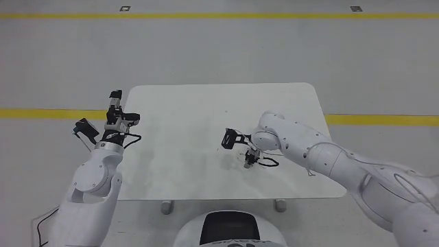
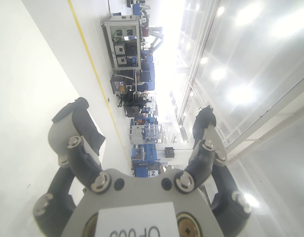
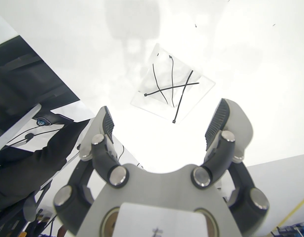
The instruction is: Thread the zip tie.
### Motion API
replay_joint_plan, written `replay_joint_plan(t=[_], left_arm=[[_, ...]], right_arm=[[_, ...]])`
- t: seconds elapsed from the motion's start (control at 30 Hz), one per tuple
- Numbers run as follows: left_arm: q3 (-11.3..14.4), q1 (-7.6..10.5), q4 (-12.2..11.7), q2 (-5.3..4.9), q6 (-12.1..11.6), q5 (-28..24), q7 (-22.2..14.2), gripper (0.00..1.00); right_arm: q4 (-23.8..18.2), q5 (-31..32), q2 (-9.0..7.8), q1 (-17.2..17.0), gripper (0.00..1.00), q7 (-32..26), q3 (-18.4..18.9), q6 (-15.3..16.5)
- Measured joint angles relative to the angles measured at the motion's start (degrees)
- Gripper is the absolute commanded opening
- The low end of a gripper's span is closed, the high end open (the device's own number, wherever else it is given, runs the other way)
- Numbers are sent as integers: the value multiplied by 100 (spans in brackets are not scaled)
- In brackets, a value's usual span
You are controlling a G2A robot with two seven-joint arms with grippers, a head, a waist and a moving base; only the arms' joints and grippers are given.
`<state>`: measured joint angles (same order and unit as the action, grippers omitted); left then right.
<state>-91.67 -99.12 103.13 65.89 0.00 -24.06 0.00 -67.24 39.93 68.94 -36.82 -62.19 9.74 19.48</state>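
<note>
On clear sheet [image 3: 199,89], 4 zip ties [image 3: 171,88], right gripper [image 3: 164,104] spread.

Right wrist view: 4 zip ties [image 3: 172,88] are seen crossed on the clear tray [image 3: 205,84]; which tie lies uppermost at each crossing cannot be told. Top view: the right gripper [image 1: 250,160], just right of centre, is too small for its fingers to be separated. The left arm [image 1: 92,178] is cut off at lower left, the right arm [image 1: 343,168] at lower right.

Open left claw [image 2: 142,110], open right claw [image 3: 164,114]
</note>
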Motion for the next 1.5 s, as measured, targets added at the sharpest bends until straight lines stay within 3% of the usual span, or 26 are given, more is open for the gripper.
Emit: replay_joint_plan(t=[0.37, 0.67, 1.1, 1.2, 1.5], left_arm=[[0, 0, 0, 0, 0, 0, 0, 100], [0, 0, 0, 0, 0, 0, 0, 100], [0, 0, 0, 0, 0, 0, 0, 100], [0, 0, 0, 0, 0, 0, 0, 100], [0, 0, 0, 0, 0, 0, 0, 100]], right_arm=[[0, 63, -17, -21, 34, 46, 0, 0], [68, 38, -8, -95, 27, 161, 0, 0], [567, 8, 280, -177, 13, 139, 0, 0], [711, -14, 356, -197, 12, 150, 0, 0], [1066, -76, 560, -249, 22, 168, 0, 0]])
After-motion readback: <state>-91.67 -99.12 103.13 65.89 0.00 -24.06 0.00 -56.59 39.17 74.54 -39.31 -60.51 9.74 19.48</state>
